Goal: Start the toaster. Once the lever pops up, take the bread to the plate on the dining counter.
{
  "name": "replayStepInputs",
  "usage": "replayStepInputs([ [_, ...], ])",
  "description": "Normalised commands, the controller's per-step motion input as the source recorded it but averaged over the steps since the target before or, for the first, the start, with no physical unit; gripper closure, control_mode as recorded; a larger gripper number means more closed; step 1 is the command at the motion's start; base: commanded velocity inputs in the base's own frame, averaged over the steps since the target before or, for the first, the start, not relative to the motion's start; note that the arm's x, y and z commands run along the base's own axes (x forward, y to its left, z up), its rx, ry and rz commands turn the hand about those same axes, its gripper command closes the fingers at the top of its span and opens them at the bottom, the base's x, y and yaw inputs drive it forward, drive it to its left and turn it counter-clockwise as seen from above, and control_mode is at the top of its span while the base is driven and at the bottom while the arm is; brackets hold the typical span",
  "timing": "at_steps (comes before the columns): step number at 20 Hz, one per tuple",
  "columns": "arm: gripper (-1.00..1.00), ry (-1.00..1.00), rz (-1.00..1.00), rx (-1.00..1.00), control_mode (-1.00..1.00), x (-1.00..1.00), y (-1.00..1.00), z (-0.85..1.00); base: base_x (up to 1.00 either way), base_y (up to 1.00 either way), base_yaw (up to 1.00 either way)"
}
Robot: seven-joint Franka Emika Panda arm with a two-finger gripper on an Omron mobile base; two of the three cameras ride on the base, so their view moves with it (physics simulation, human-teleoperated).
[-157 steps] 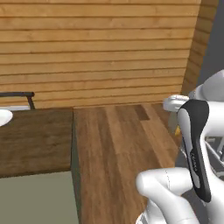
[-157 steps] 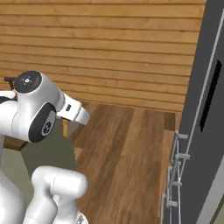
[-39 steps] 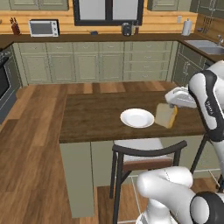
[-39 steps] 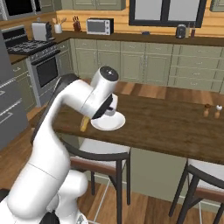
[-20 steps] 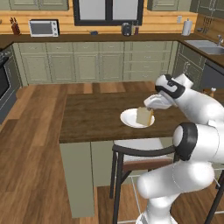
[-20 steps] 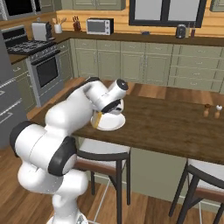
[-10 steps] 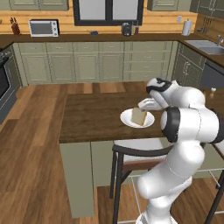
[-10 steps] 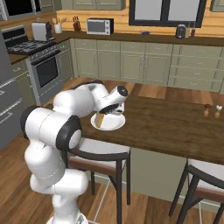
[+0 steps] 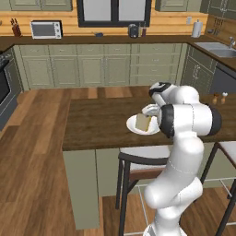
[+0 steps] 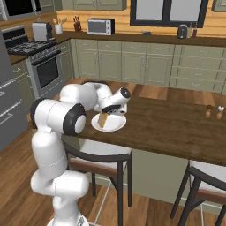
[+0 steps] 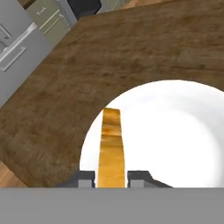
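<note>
The bread (image 11: 111, 146) stands on edge between my gripper's (image 11: 111, 177) two finger tips, low over the near-left part of the white plate (image 11: 175, 127). The gripper is shut on the slice. From the base views the tan bread (image 9: 142, 122) (image 10: 103, 120) sits over the plate (image 9: 133, 126) (image 10: 115, 126), with the gripper (image 9: 146, 118) (image 10: 106, 114) reaching down to it from my folded arm. The plate lies on the dark brown dining counter (image 9: 97, 122) (image 10: 172, 123) (image 11: 65, 87). The toaster (image 10: 42, 31) stands on a counter beyond the dining counter.
Two stools (image 9: 138, 159) (image 10: 95, 154) are tucked under the near side of the dining counter. Salt and pepper shakers (image 9: 219, 98) (image 10: 213, 111) stand at its right end. A white microwave (image 9: 45, 29) lies along the far wall, and the stove along the left wall.
Since the oldest frames the base has driven to the dining counter. In the last second the arm shifted the bread a little over the plate.
</note>
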Motion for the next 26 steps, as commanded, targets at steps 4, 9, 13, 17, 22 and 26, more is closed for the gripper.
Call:
replayStepInputs([
  [4,-1.00,0.00,0.00,0.00,-1.00,0.25,0.00,-0.40,0.00,0.00,0.00],
  [9,-1.00,0.00,0.00,0.00,-1.00,0.20,-0.02,-0.36,0.00,0.00,0.00],
  [13,-1.00,-0.02,-0.01,-0.02,-1.00,-0.12,-0.30,-0.05,0.00,0.00,0.00],
  [17,-1.00,0.00,-0.08,-0.09,-1.00,0.00,-0.26,0.00,0.00,0.00,0.00],
  [22,-1.00,0.00,-0.10,-0.12,-1.00,0.00,-0.23,0.06,0.00,0.00,0.00],
  [26,-1.00,-0.02,-0.07,-0.05,-1.00,-0.39,0.00,0.75,0.00,0.00,0.00],
])
